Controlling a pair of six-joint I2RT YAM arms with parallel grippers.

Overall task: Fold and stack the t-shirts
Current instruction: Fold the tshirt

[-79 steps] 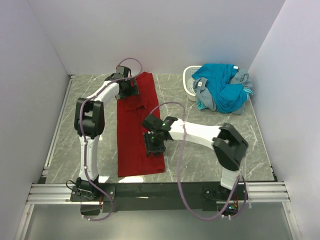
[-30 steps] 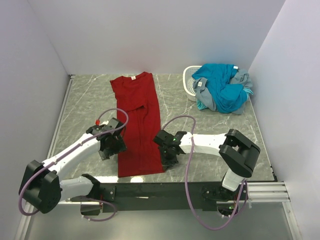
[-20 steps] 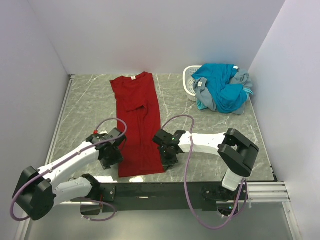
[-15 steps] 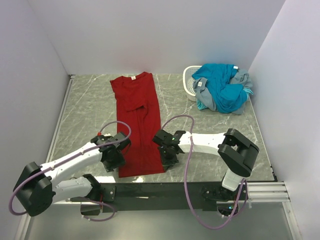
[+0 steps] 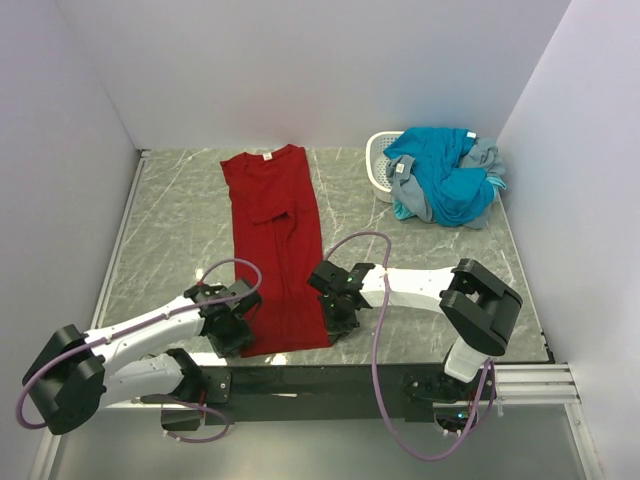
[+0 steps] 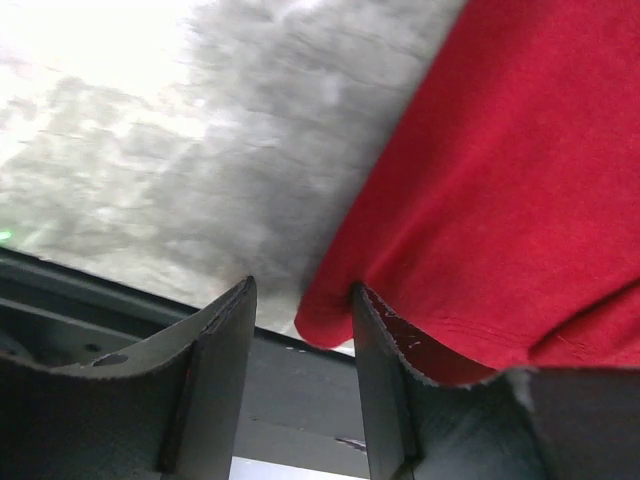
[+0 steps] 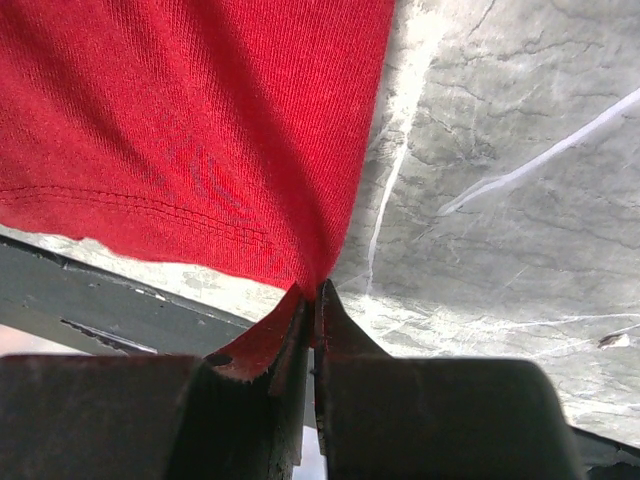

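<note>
Folding stage: the red t-shirt (image 5: 275, 235) lies flat and narrow on the table (image 5: 170, 220), collar at the far end and hem near. I judge that the end-to-end fold comes next.
Right side: the right gripper (image 7: 315, 292) is clenched on the hem's near right corner, with cloth pinched between its fingers.
Left side: the left gripper (image 6: 300, 300) has its jaws apart at the near left corner. The cloth's edge lies against one finger but is not pinched.
Next move: the left should clamp its corner. Then both should lift and carry the hem toward the collar evenly.
Other shirts: the teal and grey t-shirts (image 5: 445, 180) are heaped unfolded over the basket (image 5: 378, 165) at the far right, well apart.
</note>
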